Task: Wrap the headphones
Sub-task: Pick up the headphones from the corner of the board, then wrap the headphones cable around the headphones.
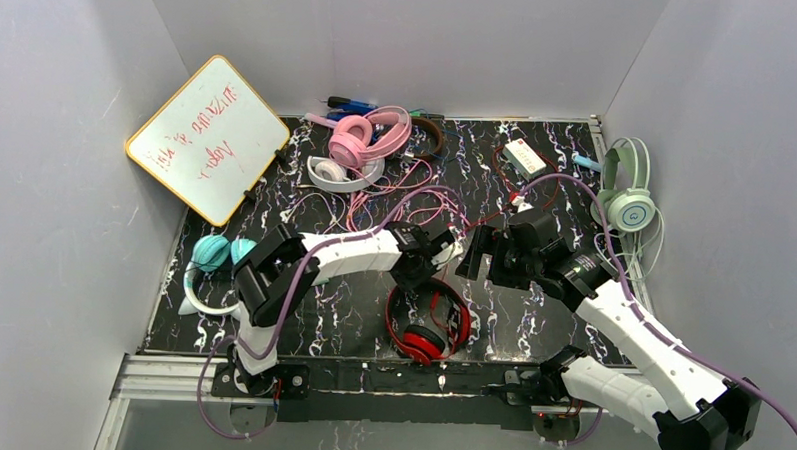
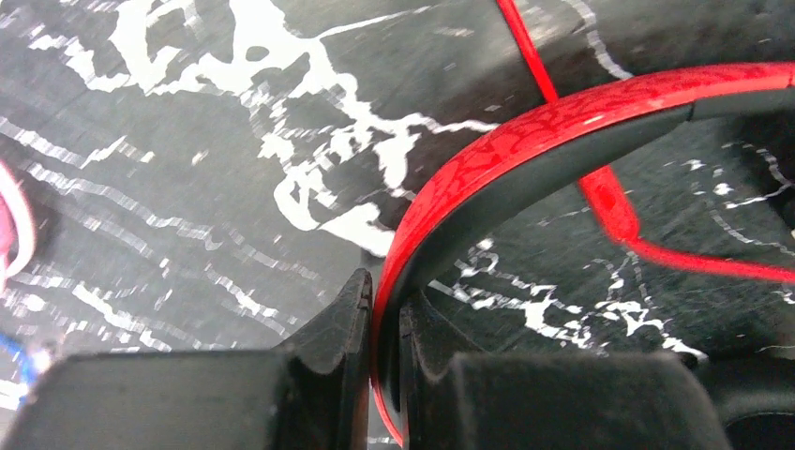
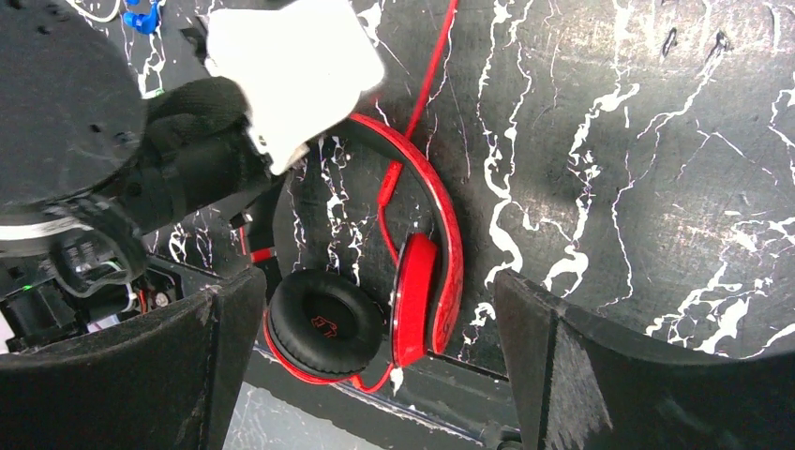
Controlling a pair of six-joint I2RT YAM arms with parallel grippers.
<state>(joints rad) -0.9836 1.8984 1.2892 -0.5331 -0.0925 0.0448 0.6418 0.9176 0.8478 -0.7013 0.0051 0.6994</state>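
The red headphones (image 1: pixel 429 326) lie on the black marbled mat near the front edge, ear cups toward me. My left gripper (image 1: pixel 434 272) is shut on the top of their red headband (image 2: pixel 525 141), which runs thin between the two black fingers (image 2: pixel 342 328). Their red cord (image 2: pixel 609 202) trails across the mat behind the band. My right gripper (image 1: pixel 481 260) hovers just right of the left one, open, with nothing between its fingers. In the right wrist view the black-padded ear cup (image 3: pixel 323 323) and band show below the right gripper (image 3: pixel 375 291).
Pink headphones (image 1: pixel 363 136) and white headphones (image 1: pixel 336 171) lie at the back centre with tangled cords. Teal headphones (image 1: pixel 218 251) sit at the left edge, mint green headphones (image 1: pixel 628 198) at the right. A whiteboard (image 1: pixel 207 138) leans back left; a small white box (image 1: pixel 525 157) lies back right.
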